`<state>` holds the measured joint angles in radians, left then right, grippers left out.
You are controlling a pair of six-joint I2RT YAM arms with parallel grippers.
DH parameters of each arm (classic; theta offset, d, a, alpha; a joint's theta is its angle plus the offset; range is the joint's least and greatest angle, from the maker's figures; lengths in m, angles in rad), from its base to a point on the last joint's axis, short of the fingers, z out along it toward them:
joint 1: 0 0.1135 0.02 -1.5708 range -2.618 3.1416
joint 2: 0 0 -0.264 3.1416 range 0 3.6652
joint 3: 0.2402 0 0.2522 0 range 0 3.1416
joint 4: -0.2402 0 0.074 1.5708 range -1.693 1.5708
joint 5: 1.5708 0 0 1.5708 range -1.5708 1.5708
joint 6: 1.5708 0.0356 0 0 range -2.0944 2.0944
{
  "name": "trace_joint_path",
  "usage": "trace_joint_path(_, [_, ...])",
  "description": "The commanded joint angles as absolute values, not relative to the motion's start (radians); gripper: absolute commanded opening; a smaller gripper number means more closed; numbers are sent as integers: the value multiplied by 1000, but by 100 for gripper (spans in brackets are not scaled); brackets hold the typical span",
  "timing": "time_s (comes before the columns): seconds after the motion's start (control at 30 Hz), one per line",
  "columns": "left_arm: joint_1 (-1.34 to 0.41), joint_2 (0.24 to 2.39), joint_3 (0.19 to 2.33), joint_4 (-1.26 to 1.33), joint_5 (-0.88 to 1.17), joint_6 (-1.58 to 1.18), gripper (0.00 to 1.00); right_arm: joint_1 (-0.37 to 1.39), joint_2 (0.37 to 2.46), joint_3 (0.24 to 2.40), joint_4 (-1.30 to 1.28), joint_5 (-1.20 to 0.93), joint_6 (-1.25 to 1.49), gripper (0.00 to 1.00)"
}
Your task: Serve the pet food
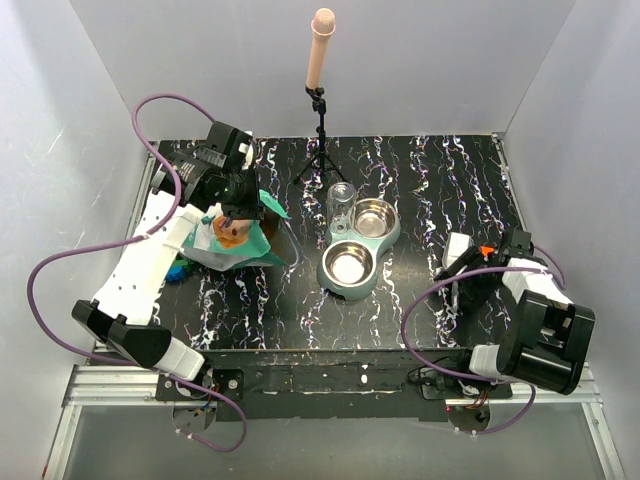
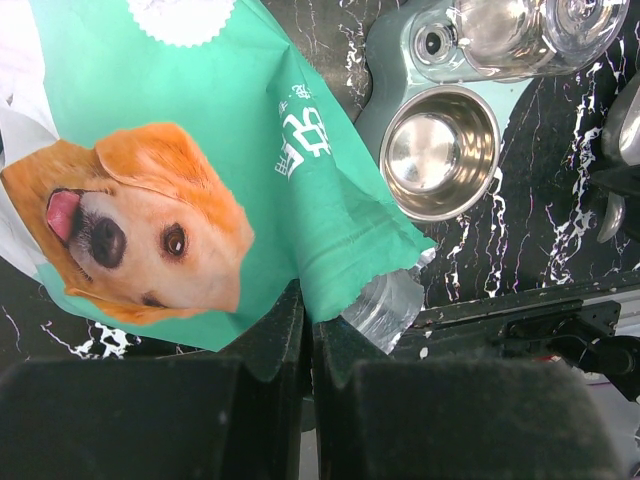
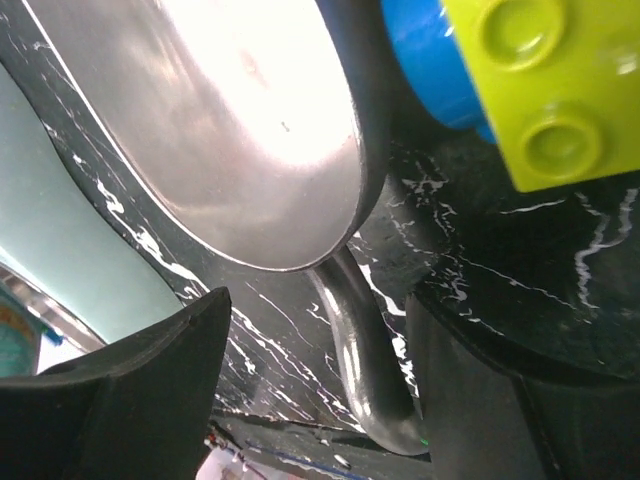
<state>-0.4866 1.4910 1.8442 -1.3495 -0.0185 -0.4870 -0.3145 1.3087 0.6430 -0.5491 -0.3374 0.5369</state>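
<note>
Bases of both arms sit closest to us in the top view, at the near edge of the black white-veined marbled table [image 1: 430, 180]. We see the left gripper [image 1: 238, 218] over the table's left side, at the top of the tilted teal-green pet food bag [image 1: 255, 245]. Just right of the bag lies the pale green double feeder [image 1: 348, 294] with two round steel bowls. A clear plastic bottle [image 1: 341, 200] stands at its far end. Behind that is a black tripod holding a beige rod [image 1: 322, 50]. The right gripper [image 1: 452, 268] is low, right of the feeder and apart from it.

Left wrist view: the black padded fingers [image 2: 265, 350] are pressed together, pinching the bag's edge. We see a dog's face printed on the bag. The kibble itself is hidden from us, only the bag shows. Beyond it are one steel bowl [image 2: 440, 150] and the bottle.

Right wrist view: the fingers [image 3: 130, 390] are spread apart either side of the thin curved handle of a shiny steel scoop [image 3: 230, 130] lying on the table. We cannot tell whether either finger touches the handle. A yellow-green studded toy block [image 3: 560, 90] and a blue block [image 3: 430, 60] sit just beyond the scoop.
</note>
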Motion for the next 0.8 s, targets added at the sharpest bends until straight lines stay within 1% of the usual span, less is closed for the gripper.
trace_joint_path(0.0, [-488, 1471, 1878, -1295, 15, -489, 0, -328, 1307, 571, -381, -480, 517, 75])
trace_joint_path(0.2, [-488, 1491, 1894, -1333, 18, -476, 0, -356, 1301, 476, -189, -531, 586, 70])
trace_joint_path(0.4, [-488, 1485, 1890, -1348, 14, -471, 0, -376, 1262, 402, -123, -534, 701, 63])
trace_joint_path(0.53, [-488, 1465, 1864, -1338, 15, -472, 0, -388, 1258, 331, -65, -514, 790, 62])
trace_joint_path(0.67, [-488, 1454, 1864, -1348, 14, -460, 0, -402, 1258, 304, -46, -488, 805, 60])
trace_joint_path(0.7, [-488, 1451, 1862, -1351, 14, -456, 0, -408, 1258, 305, -46, -486, 807, 59])
trace_joint_path(0.77, [-488, 1444, 1855, -1353, -29, -446, 0, -408, 1262, 304, -34, -498, 810, 52])
